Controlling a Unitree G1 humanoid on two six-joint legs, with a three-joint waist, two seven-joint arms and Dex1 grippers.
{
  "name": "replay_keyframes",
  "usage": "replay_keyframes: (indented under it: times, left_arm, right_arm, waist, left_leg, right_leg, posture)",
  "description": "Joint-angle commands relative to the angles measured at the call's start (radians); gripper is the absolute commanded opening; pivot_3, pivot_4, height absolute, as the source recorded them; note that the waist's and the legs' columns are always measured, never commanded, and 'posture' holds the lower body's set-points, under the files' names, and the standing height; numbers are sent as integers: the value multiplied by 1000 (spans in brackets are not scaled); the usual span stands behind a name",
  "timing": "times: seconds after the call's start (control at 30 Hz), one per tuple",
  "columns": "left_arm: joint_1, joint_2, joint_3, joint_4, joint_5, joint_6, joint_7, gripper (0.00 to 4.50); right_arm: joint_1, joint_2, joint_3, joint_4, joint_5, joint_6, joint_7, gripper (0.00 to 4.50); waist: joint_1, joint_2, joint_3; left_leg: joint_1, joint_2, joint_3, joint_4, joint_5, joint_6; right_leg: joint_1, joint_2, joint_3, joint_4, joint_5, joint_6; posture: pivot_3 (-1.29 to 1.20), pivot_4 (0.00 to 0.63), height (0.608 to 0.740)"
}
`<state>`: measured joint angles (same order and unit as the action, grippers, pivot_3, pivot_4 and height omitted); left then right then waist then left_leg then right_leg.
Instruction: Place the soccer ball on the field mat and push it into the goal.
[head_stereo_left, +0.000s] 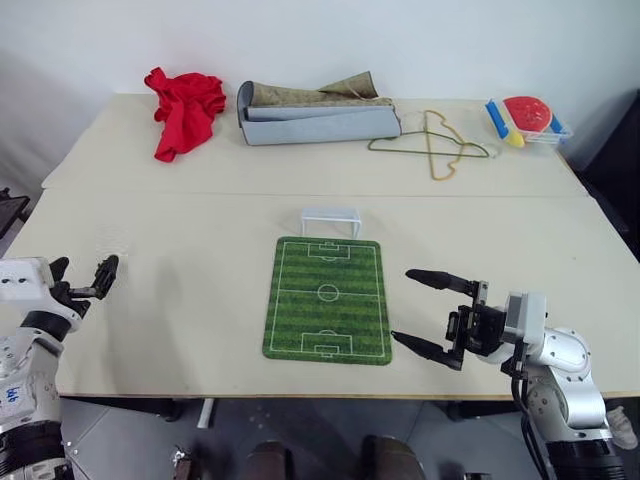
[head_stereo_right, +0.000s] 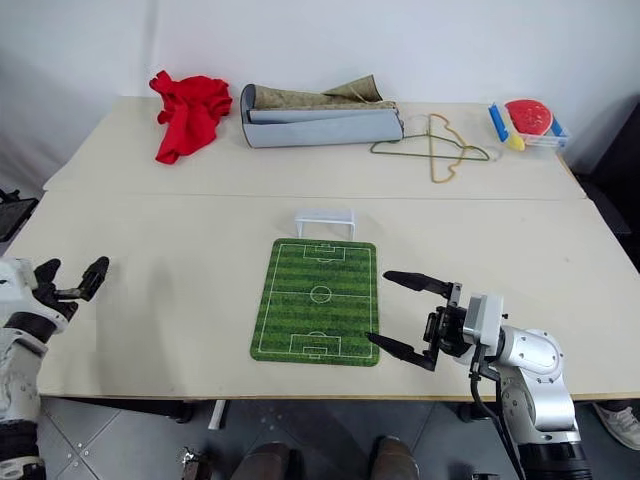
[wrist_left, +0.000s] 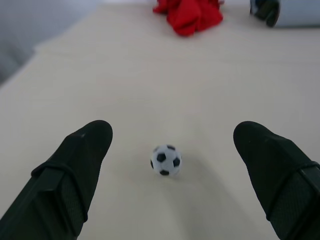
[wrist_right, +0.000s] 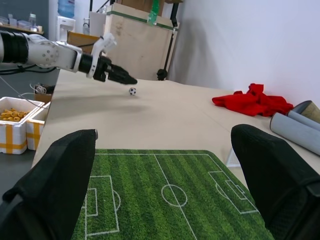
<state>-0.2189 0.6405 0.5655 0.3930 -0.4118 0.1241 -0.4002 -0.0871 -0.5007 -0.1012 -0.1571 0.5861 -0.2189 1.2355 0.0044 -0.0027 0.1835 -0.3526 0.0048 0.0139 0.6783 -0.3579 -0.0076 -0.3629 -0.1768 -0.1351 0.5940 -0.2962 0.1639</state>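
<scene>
Now the left end effector (wrist_left: 170, 165) stands released, its two black fingers (wrist_left: 70, 175) spread wide on either side of the ball (wrist_left: 166, 160), which sits on the bare counter (head_stereo_left: 200, 180) just ahead of the fingertips and between them, untouched as far as the wrist view shows. Seen from the right wrist, the ball (wrist_right: 132, 91) lies just past the left end effector's tips, well apart from the mat (head_stereo_left: 328, 299) and off to the mat's left. The right end effector (head_stereo_left: 432, 312) is also released, jaws wide and grasping nothing, hovering just beside the mat's right edge near its close corner. The goal (head_stereo_left: 330, 220) stands upright at the mat's far end, touching or all but touching that edge, its mouth facing the pitch. By my reading nothing of the task is finished: the ball is not yet gripped, so picking it up, setting it on the mat and pushing it into the goal all remain. Beyond the mat, at the counter's far side, lie a red cloth (head_stereo_left: 187, 108), a grey roll (head_stereo_left: 315, 112) and a wire hanger (head_stereo_left: 432, 145); a clear tray (head_stereo_left: 540, 132) at the far right corner holds a red disc and some blue and yellow pieces I cannot identify.
</scene>
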Motion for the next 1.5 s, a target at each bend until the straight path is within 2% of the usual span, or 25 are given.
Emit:
replay_keyframes:
  times: [0.03,0.17,0.27,0.57,0.6,0.7,0.77,0.83,0.9,0.97,1.1,1.27,1.37,1.5]
  left_arm:
    - [-86,45,-21,135,52,-39,14,4458]
    - [-145,59,-46,241,66,-79,-38,4458]
    - [-176,65,-67,324,93,-118,-47,3866]
    - [-184,48,-75,374,83,-170,-100,1082]
    - [-181,44,-74,369,79,-178,-110,879]
    - [-167,32,-59,332,50,-217,-162,872]
    - [-141,16,-31,229,-27,-262,-276,872]
    - [-87,21,-53,53,-110,-208,-421,872]
    - [-27,51,-106,-132,-184,-88,-539,872]
    - [7,95,-222,-294,-204,17,-654,872]
    - [11,119,-348,-428,-218,118,-748,872]
    - [-84,29,-649,-419,3,-38,-856,872]
    - [-141,-56,-746,-353,94,-85,-828,872]
    - [-179,-119,-809,-295,164,-112,-803,872]
  right_arm:
    - [15,4,2,-52,9,-1,-16,4500]
    - [21,8,9,-63,3,-2,-38,4500]
    - [33,13,18,-82,0,2,-55,4500]
    - [34,19,33,-87,-11,-1,-78,4500]
    - [37,20,34,-87,-12,-3,-79,4500]
    - [44,18,33,-87,-12,-7,-80,4500]
    - [50,5,17,-88,-7,-10,-79,4500]
    - [61,-19,-10,-94,5,-12,-68,4500]
    - [75,-43,-48,-108,42,14,-70,4500]
    - [97,-101,-80,-95,40,2,-11,4500]
    - [134,-171,-123,-74,54,-12,67,4500]
    - [235,-243,-200,-45,72,-24,179,4500]
    - [272,-265,-246,3,58,-50,216,4500]
    - [314,-269,-281,18,47,-66,224,4500]
  waist:
    - [-2,0,0]
    - [-3,0,0]
    - [-4,0,0]
    - [-5,0,0]
    - [-5,0,0]
    - [-5,0,0]
    - [-5,0,0]
    - [-3,0,0]
    - [-2,0,0]
    - [-1,0,0]
    - [7,5,1]
    - [19,7,2]
    - [24,7,2]
    - [21,7,2]
  left_leg:
    - [0,0,0,0,0,0]
    - [0,0,0,1,0,0]
    - [0,0,0,1,0,0]
    - [0,0,0,1,0,0]
    - [0,0,0,1,0,0]
    - [0,0,0,1,0,0]
    - [0,0,0,1,0,0]
    - [-1,1,0,2,0,0]
    - [-2,1,0,3,0,0]
    - [-3,1,0,3,0,0]
    - [0,0,1,3,-1,1]
    - [0,4,4,3,-2,0]
    - [0,4,4,4,-2,0]
    - [0,5,5,4,-2,0]
  right_leg:
    - [0,0,0,0,0,0]
    - [0,0,0,0,0,0]
    - [0,0,0,0,0,0]
    - [0,0,0,1,0,0]
    - [0,0,0,1,0,0]
    - [0,0,0,1,0,0]
    - [0,0,0,1,0,0]
    - [-1,0,0,1,0,0]
    - [-2,0,0,1,0,0]
    - [-1,0,0,1,0,0]
    - [2,0,2,-1,0,0]
    - [1,3,2,-2,0,0]
    - [1,4,3,-3,0,0]
    - [1,5,3,-3,0,0]
  posture:
    - [0,150,740]
    - [0,150,740]
    - [0,150,740]
    - [0,150,740]
    - [0,150,740]
    - [0,150,740]
    - [0,150,740]
    - [0,150,740]
    - [0,150,740]
    - [0,150,740]
    - [0,150,740]
    - [0,150,740]
    - [0,150,740]
    - [0,150,740]
